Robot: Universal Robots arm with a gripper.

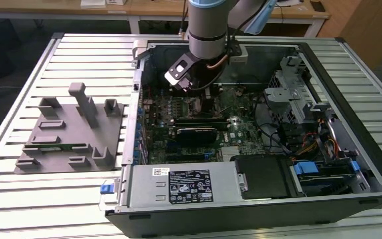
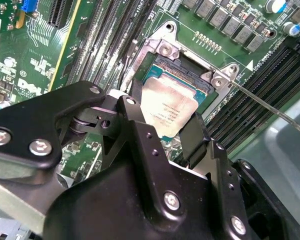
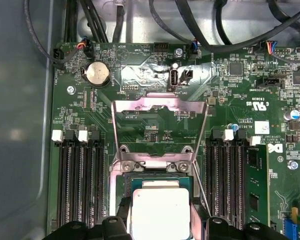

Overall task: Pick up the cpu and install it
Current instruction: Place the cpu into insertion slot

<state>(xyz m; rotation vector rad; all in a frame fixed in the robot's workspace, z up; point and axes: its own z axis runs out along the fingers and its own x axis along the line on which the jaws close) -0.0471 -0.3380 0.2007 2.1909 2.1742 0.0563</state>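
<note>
The cpu (image 2: pixel 172 100), a flat silver square with a pale rim, sits between my black fingers (image 2: pixel 136 112) just over the open socket (image 2: pixel 190 65) on the green motherboard. My gripper (image 2: pixel 165 115) is shut on the cpu, one finger on each of two opposite edges. In the first wrist view the cpu (image 3: pixel 160 207) lies within the socket's metal frame, with the hinged load plate (image 3: pixel 160 125) swung up behind it. The exterior view has my arm (image 1: pixel 208 30) reaching down into the open computer case (image 1: pixel 244 124).
Memory slots flank the socket, and a green memory stick (image 3: pixel 257 185) stands in one. A thin lever rod (image 2: pixel 270 107) sticks out beside the socket. Cables (image 3: pixel 225 30) run along the case wall. A grey parts fixture (image 1: pixel 68 129) lies on the slatted table at the exterior view's left.
</note>
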